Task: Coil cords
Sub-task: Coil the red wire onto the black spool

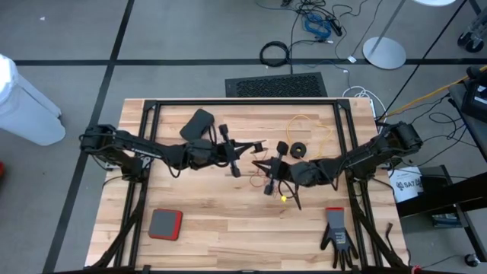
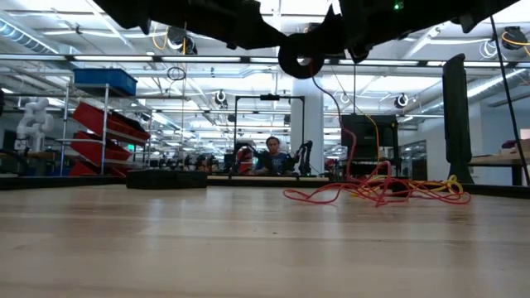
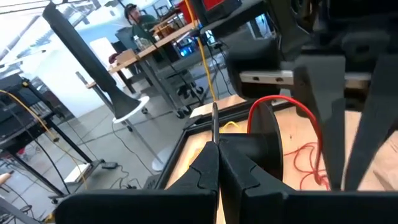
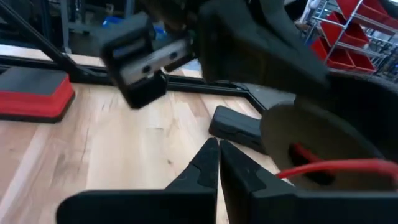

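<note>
A small black reel (image 2: 302,56) hangs in the air above the table's middle, between my two grippers. A thin red cord (image 2: 346,124) drops from it to a loose red heap (image 1: 265,180) on the wood. The yellow cord (image 1: 313,125) lies spread at the far right, beside a second black reel (image 1: 299,151) lying flat on the table. My left gripper (image 3: 216,148) comes level from the left and is shut on the raised reel (image 3: 264,149). My right gripper (image 4: 218,148) comes from the right and is shut beside that reel (image 4: 311,140). My left gripper pinches the thin rim of the raised reel between its fingertips; the rim sticks out past them. The fingers reach in level from the table's left. My right gripper has the red cord (image 4: 311,169) running up to the side of one finger (image 4: 249,177). Whether the cord is pinched or passes behind that finger, I cannot tell.
A red and black box (image 1: 165,224) lies near the front left, a black glove (image 1: 337,236) near the front right, and a black device (image 1: 198,122) at the back left. A black frame (image 1: 243,103) borders the table. A person (image 2: 272,156) sits far behind.
</note>
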Action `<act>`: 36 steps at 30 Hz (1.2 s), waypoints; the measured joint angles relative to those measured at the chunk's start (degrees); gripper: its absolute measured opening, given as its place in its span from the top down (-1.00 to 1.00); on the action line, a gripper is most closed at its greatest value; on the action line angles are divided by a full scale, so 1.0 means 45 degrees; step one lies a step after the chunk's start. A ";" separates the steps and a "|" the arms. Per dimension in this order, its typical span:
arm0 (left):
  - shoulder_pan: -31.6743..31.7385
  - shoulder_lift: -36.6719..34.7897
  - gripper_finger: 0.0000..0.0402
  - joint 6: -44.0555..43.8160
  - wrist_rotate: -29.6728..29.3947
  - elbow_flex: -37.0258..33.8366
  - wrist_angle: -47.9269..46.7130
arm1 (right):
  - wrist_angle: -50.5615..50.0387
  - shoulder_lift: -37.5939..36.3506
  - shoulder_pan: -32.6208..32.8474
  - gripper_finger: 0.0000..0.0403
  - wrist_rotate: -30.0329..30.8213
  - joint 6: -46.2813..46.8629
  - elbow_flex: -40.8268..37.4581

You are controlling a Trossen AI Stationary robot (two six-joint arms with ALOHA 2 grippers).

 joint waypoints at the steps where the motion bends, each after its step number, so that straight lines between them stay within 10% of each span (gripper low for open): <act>1: 0.0024 0.0087 1.00 0.0025 0.0000 0.0000 0.0054 | 0.0078 0.0002 -0.0060 1.00 -0.0046 -0.0006 0.0000; 12: 0.0244 0.0171 1.00 0.1009 -0.1481 0.0000 -0.0049 | -0.2350 0.0002 0.0618 0.96 0.0577 0.0915 0.0000; 22: 0.0244 0.0161 1.00 0.0955 -0.1486 0.0000 -0.0063 | -0.3624 0.0007 0.1102 0.54 0.3034 0.1699 -0.0003; 36: 0.0244 0.0156 1.00 0.0615 -0.1167 0.0000 -0.0080 | -0.3888 0.0007 0.0743 0.41 0.2568 0.1731 0.0000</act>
